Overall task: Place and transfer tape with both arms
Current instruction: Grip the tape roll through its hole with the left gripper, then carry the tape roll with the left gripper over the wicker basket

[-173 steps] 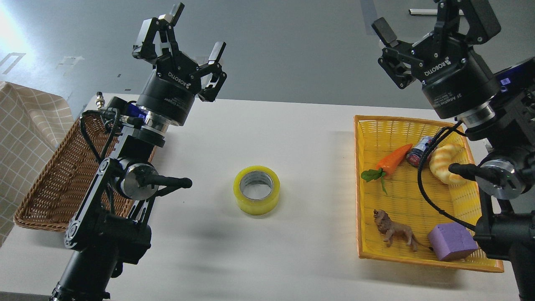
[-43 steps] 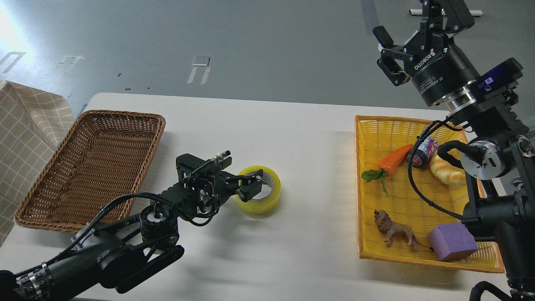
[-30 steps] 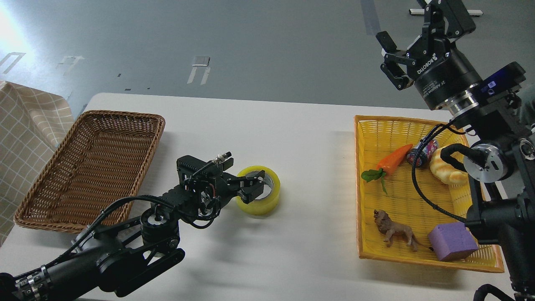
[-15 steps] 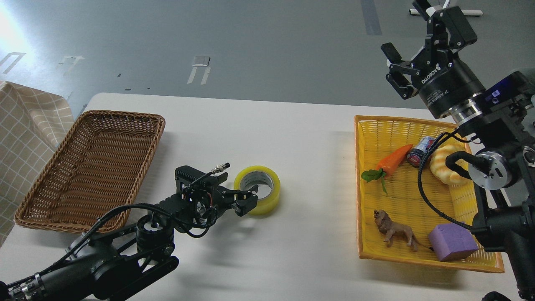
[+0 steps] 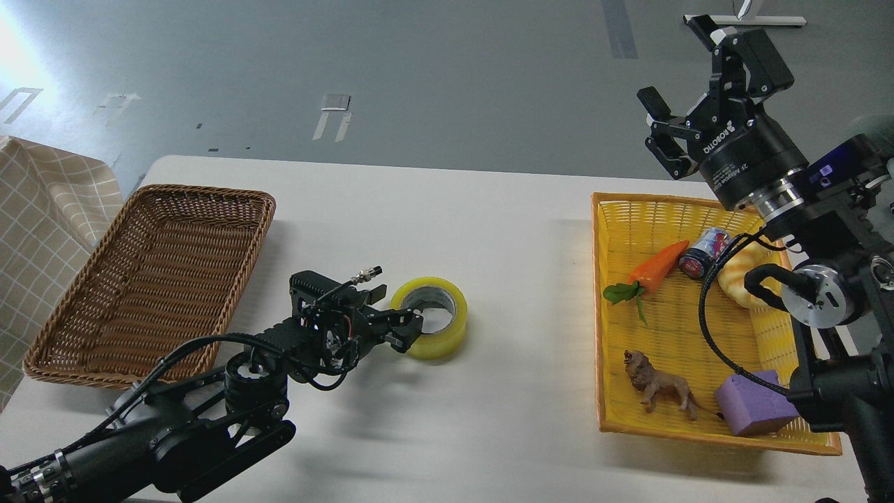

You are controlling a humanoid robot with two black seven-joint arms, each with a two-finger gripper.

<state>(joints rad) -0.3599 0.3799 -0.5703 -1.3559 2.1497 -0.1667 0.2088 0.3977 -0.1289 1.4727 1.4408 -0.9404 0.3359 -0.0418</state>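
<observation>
Left claw [image 5: 404,330] clamps the glossy yellow tape [image 5: 431,327] (grey core); right claw [image 5: 681,77] gapes.

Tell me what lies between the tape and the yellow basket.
Nothing: in the head view only bare white table runs from the tape to the yellow basket. The left gripper is at the tape's other side.

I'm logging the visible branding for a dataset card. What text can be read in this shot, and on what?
"ROBOTIQ": white letters on the right gripper, upside down.
Smaller white line below it on the same body: too small to read.
The can in the yellow basket: print blurred.
Left gripper, tape: nothing legible.
</observation>
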